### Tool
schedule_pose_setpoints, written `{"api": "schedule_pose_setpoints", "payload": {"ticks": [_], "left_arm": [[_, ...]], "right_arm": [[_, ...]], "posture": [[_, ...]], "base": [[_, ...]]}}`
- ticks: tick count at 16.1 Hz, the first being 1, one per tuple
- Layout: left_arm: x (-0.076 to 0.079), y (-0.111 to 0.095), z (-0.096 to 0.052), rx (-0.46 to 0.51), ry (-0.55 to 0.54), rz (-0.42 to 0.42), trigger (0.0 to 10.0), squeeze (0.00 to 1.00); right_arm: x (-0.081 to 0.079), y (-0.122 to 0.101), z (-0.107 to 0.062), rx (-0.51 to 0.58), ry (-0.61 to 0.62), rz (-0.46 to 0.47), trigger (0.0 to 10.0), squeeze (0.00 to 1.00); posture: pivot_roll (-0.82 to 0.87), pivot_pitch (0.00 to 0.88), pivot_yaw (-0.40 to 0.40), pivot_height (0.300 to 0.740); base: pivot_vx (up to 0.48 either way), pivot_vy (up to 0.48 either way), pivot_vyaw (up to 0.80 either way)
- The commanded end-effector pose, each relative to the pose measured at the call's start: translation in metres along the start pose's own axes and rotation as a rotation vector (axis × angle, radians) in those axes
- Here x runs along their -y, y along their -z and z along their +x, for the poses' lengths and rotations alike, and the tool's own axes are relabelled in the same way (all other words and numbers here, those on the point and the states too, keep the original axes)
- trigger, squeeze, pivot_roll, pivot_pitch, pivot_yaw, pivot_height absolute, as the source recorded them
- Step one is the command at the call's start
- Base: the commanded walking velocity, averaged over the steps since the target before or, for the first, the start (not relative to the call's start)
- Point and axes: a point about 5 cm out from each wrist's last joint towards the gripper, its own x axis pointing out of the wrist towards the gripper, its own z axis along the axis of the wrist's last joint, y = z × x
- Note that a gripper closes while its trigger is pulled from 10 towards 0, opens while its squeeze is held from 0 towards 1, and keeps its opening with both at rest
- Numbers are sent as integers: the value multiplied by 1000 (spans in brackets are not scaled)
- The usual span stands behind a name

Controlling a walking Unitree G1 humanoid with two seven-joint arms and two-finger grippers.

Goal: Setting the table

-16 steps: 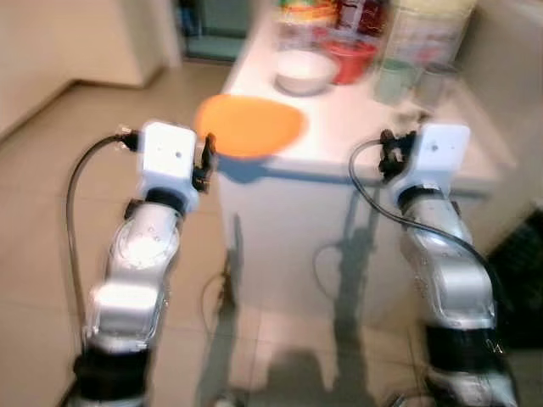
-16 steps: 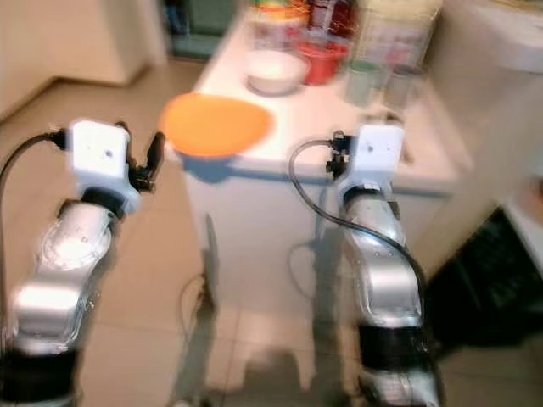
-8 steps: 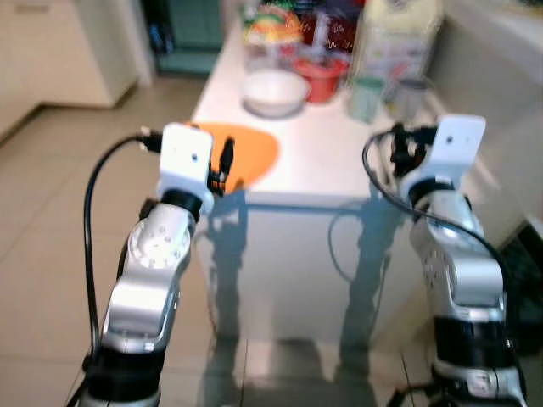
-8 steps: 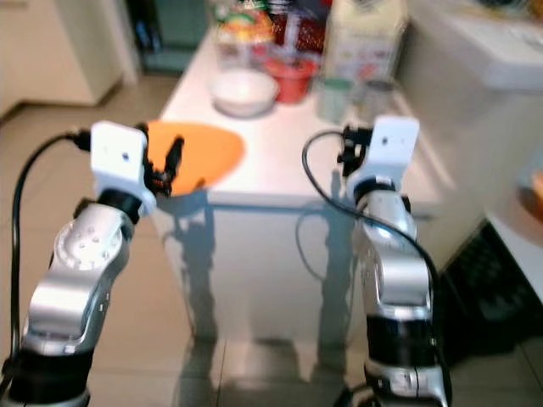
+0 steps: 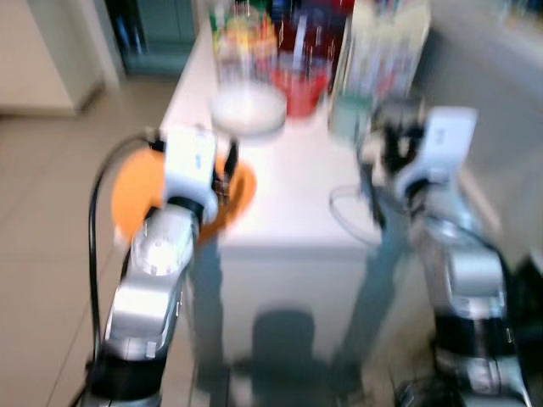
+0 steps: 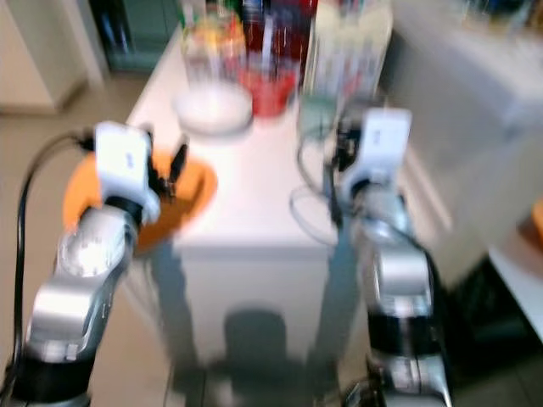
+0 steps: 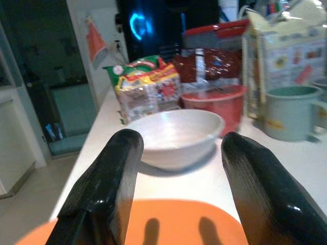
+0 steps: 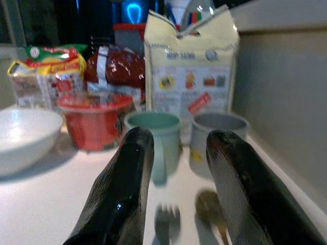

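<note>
Snack packets [image 7: 145, 84], apparently a carton [image 8: 190, 74], at the back.

Back of the white table [image 5: 288, 212] was crowded: white bowl [image 7: 176, 133], red bowl [image 8: 94, 120], snack bags [image 7: 145, 87] and a tall carton [image 8: 189, 71] stood close together. Green mug [image 8: 153, 138] and grey mug [image 8: 217, 138] sat side by side, just in front of the carton. Fork [image 8: 166, 219] and spoon [image 8: 209, 204] lay before the mugs. Orange plate [image 7: 173, 222] took the near left corner, overhanging the edge. Bare tabletop lay between plate and mugs. A wall [image 8: 286, 102] closed off the right side.
</note>
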Motion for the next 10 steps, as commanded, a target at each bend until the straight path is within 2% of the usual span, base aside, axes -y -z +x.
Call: {"api": "schedule_pose_setpoints", "payload": {"ticks": [1,5,8,9,10], "left_arm": [[-3,1,-4,-9,12,-8,10000,0],[3,0,-7,-3,55,-15,10000,0],[8,-4,-10,17,132,4,10000,0],[11,-6,-11,25,170,1,10000,0],[12,-7,-12,28,204,-13,10000,0]], "right_arm": [[-6,-4,-1,12,-8,14,10000,0],[-2,-2,-5,4,13,27,10000,0],[1,0,-5,-18,39,41,10000,0],[2,1,-4,-20,38,51,10000,376],[3,5,0,-54,31,44,10000,1000]], "posture": [[35,0,-21,740],[33,0,-24,740],[34,0,-27,740],[34,0,-27,740],[33,0,-25,740]], "base": [[0,0,0],[0,0,0],[0,0,0],[0,0,0],[0,0,0]]}}
